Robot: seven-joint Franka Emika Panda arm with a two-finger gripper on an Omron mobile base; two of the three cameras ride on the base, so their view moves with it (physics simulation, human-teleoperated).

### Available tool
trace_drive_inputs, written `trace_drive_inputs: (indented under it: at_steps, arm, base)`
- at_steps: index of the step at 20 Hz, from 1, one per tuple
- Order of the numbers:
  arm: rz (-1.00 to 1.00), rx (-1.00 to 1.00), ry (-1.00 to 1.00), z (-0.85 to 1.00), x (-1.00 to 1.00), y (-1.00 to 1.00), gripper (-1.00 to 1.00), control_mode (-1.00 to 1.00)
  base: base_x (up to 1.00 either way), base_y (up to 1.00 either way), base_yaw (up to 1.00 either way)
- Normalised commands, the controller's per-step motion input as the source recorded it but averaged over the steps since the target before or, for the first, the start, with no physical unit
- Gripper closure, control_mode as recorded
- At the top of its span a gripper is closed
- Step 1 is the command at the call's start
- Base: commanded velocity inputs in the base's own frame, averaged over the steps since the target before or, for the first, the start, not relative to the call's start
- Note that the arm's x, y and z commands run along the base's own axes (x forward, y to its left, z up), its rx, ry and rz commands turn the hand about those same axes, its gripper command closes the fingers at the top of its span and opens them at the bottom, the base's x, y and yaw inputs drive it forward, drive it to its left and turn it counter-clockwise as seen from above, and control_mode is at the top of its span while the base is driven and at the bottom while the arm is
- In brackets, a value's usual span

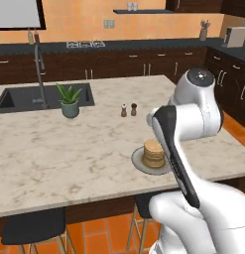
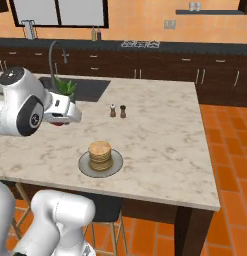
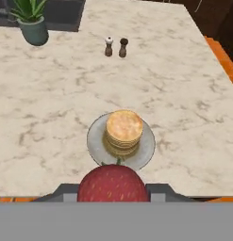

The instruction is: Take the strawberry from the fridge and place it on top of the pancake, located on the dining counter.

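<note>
Hand view: gripper (image 3: pixel 113 190) clenched on strawberry (image 3: pixel 113 182), carried high over dining counter (image 3: pixel 52 117), short of pancake (image 3: pixel 123 131) stack on plate (image 3: pixel 145 151); height keeps fruit clear for top drop.

Even, bright, rendered light with no clear source; the tabletop (image 1: pixel 54 149) carries only faint soft shadows. No glare. All views look slightly soft and low-resolution, sharpest mid-frame, without edge distortion.

Pancake (image 3: pixel 124 132) sits on plate (image 3: pixel 145 149) on counter (image 3: pixel 52 113); shakers (image 3: pixel 115 47) behind pancake, plant (image 3: pixel 30 21) behind-left, strawberry (image 3: pixel 113 183) in front.
</note>
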Motion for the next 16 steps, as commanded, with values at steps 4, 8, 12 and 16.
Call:
trace_drive_inputs:
  at_steps: [4, 8, 12, 16]
  arm:
    - [-0.29, 0.04, 0.45, -0.7, 0.92, -0.65, 1.0, -1.0]
    - [-0.03, 0.01, 0.34, -0.72, 0.81, -0.15, 1.0, -1.0]
    - [0.0, 0.0, 0.16, -0.67, 0.32, -0.1, 1.0, -1.0]
    - [0.03, 0.03, 0.17, -0.68, 0.21, -0.34, 1.0, -1.0]
  base:
    - [0.0, 0.0, 0.0]
    - [0.0, 0.0, 0.0]
    - [0.0, 0.0, 0.0]
    - [0.0, 0.0, 0.0]
